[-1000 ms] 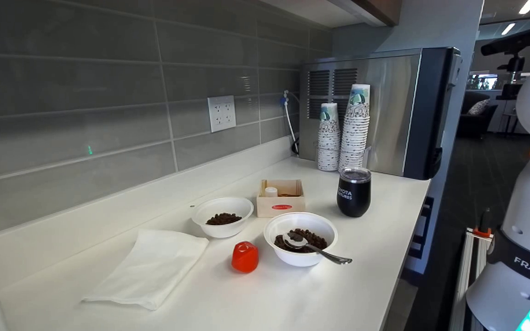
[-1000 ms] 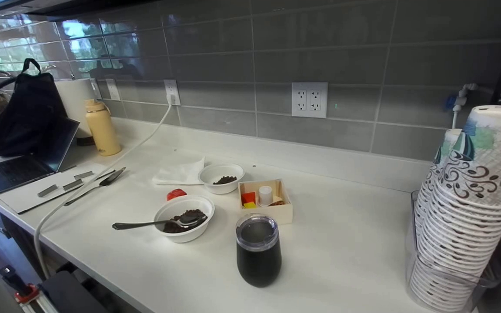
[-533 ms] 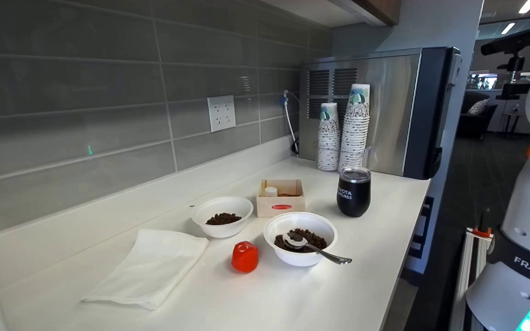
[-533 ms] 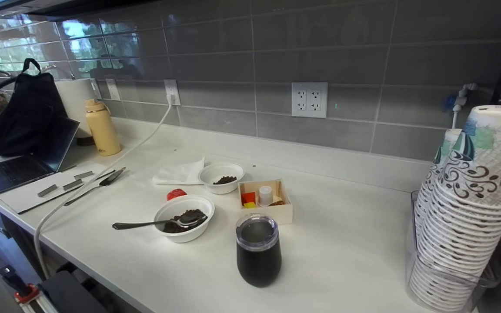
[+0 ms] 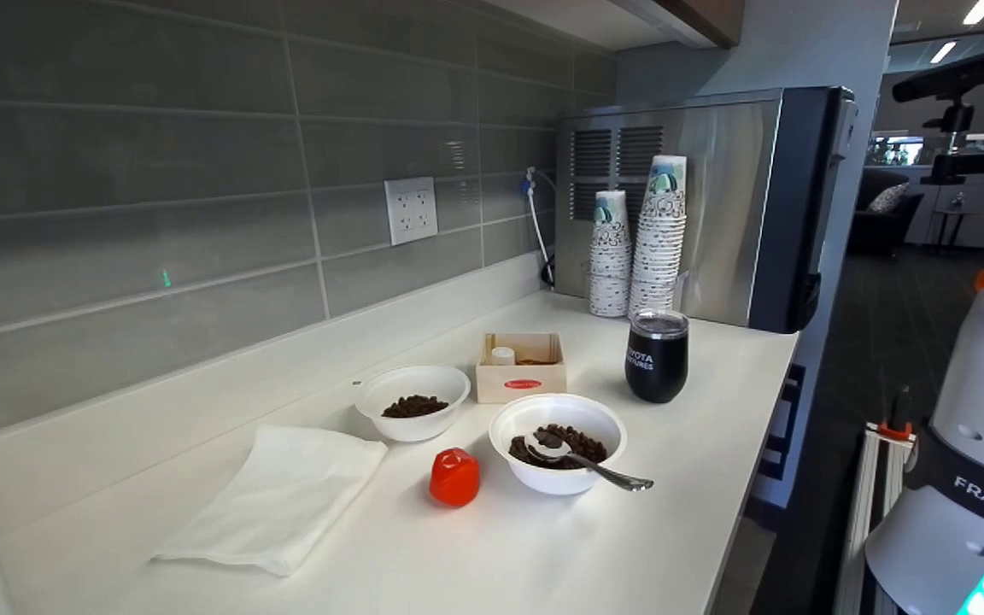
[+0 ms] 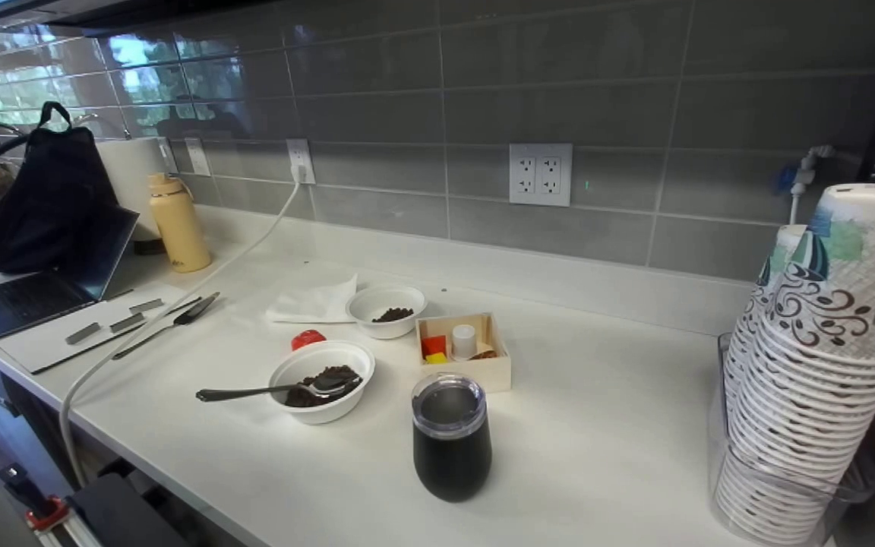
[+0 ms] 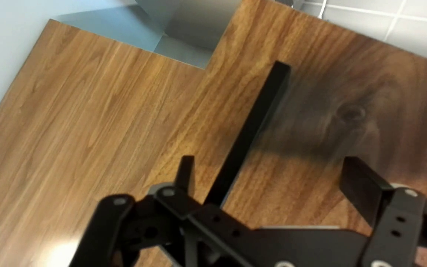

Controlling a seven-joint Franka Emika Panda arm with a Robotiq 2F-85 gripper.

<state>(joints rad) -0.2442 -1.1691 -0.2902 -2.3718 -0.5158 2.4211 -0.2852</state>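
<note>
My gripper (image 7: 269, 158) is open in the wrist view, with nothing between its fingers. It faces brown wood-grain panels (image 7: 98, 96); a long black bar handle (image 7: 252, 126) runs slantwise behind and between the fingers. I cannot tell whether the gripper touches the handle. A soft shadow lies on the wood right of the handle. The gripper is out of both exterior views; only part of the white arm (image 5: 983, 376) shows there. On the counter are a white bowl (image 5: 543, 481) of dark pieces with a spoon (image 5: 624, 480) in it, and a second white bowl (image 5: 424, 429).
The counter (image 6: 604, 425) also bears a red object (image 5: 455, 478), a white cloth (image 5: 287, 495), a small wooden box (image 5: 522, 389), a black tumbler (image 5: 658, 359) and stacked paper cups (image 5: 661, 248). A steel appliance (image 5: 723, 205) stands behind. A laptop (image 6: 35, 300) and yellow bottle (image 6: 178, 224) stand farther off.
The arm's upper white part has shifted to the right, toward the edge of an exterior view. The things on the counter have not moved.
</note>
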